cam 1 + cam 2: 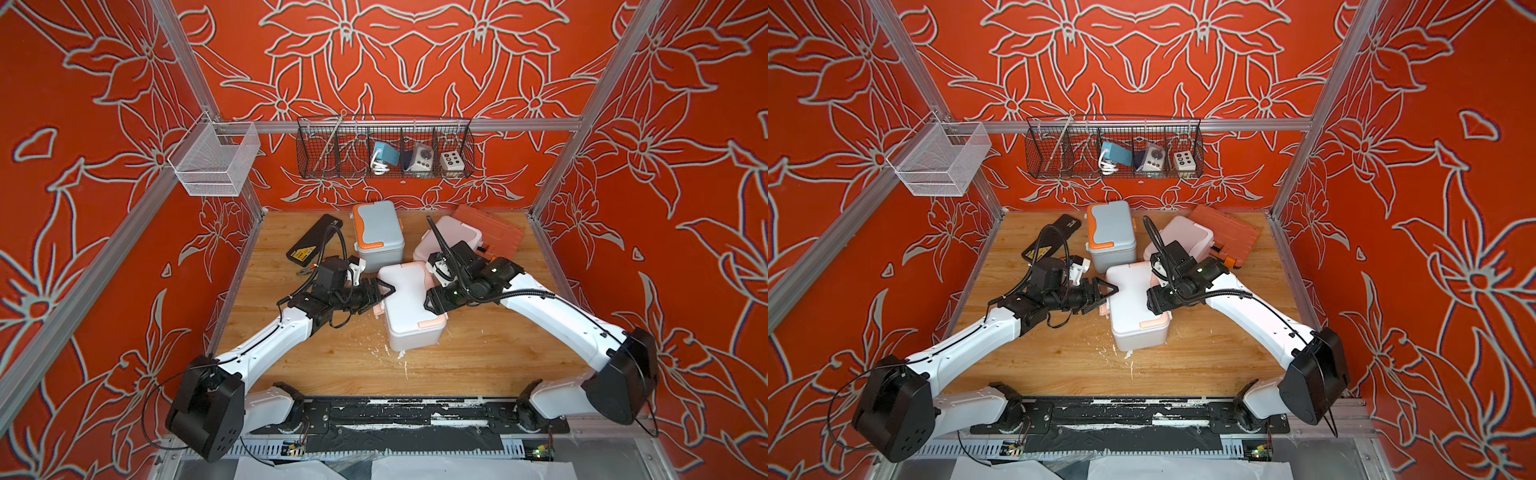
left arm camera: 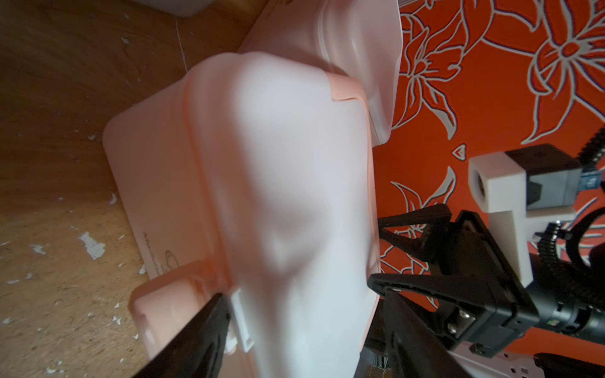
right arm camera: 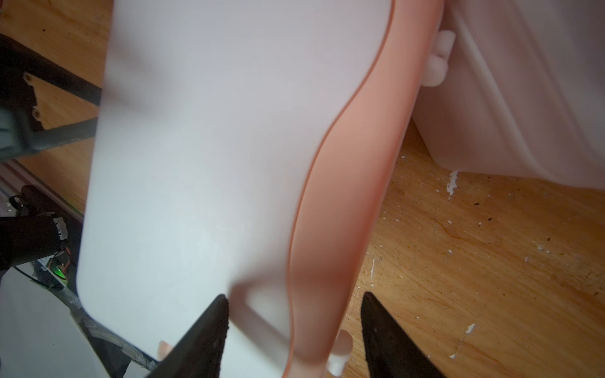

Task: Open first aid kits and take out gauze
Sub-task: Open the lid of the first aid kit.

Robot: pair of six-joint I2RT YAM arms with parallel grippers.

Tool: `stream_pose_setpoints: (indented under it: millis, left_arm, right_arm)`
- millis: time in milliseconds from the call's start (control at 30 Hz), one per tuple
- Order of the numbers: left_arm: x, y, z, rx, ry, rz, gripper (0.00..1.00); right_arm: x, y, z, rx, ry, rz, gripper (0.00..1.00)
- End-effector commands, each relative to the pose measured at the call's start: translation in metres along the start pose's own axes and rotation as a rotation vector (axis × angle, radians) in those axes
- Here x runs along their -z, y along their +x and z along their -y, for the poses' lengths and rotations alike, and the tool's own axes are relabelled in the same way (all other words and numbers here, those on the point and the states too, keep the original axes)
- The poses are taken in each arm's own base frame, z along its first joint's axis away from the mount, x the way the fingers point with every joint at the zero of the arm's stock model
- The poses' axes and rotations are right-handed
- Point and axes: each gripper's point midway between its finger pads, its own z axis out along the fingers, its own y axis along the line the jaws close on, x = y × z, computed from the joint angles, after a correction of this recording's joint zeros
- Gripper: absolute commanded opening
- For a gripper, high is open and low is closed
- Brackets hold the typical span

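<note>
Item: white first aid kit with peach trim (image 1: 409, 307), lid down, standing at the middle of the wooden desk (image 1: 478, 357) with its short end towards the robot. Companion kits: blue-grey kit with orange trim (image 1: 378, 232), closed, just behind it; dusty pink kit (image 1: 457, 235), closed as far as it shows, behind and to the right, partly hidden by the right arm (image 1: 557, 316). Gauze: none in view, presumably inside the shut cases. Step in hand, by judgement: opening the white kit, with no lid raised yet. Left claw (image 1: 384, 291): jaws spread, set astride the kit's left edge at the peach side latch (image 2: 163, 314), one finger over the lid and one low beside the latch; no closed pinch shows. Right claw (image 1: 430, 303): jaws spread astride the opposite edge. In the right wrist view one finger lies on the lid top and the other stands clear of the peach rim band (image 3: 343, 196), with bare wood between. Next move, by judgement: free the latches on both sides, then lift the lid while the body is kept from sliding; the case looks light and smooth. Pose: both arms reach in from the near edge, elbows out, forearms low and converging on the kit, the left arm (image 1: 266, 345) mirroring the right. Surroundings: flat black case (image 1: 313, 241) at back left, ribbed orange tool case (image 1: 492, 228) at back right, black wire basket (image 1: 324, 166) and white mesh basket (image 1: 216, 166) on the walls.
</note>
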Motion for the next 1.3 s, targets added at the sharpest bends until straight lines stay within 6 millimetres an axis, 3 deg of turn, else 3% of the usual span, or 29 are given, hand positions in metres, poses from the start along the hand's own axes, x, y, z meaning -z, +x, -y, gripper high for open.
stream_pose_setpoints:
  millis: [0,233,433,700,933,1267]
  left_arm:
    - [-0.005,0.009,0.006,0.013,0.058,-0.044,0.73]
    - [0.003,0.009,0.037,0.008,0.179,-0.056,0.73]
    - [0.011,0.01,0.054,0.007,0.242,-0.063,0.73]
    - [0.018,0.007,0.069,0.004,0.29,-0.054,0.73]
    - [0.021,-0.001,0.088,-0.015,0.326,-0.048,0.73]
    - [0.006,-0.005,0.144,-0.091,0.388,-0.08,0.73]
  right_arm:
    - [-0.011,0.013,0.001,-0.02,-0.022,-0.061,0.65]
    - [-0.009,0.008,-0.014,-0.032,-0.101,-0.049,0.65]
    - [-0.001,0.003,-0.011,-0.031,-0.074,-0.033,0.66]
    - [0.015,0.0,-0.006,-0.027,-0.028,-0.007,0.79]
    - [0.05,-0.006,-0.008,0.003,-0.007,0.064,0.86]
    - [0.108,-0.015,-0.024,0.066,-0.044,0.206,0.86]
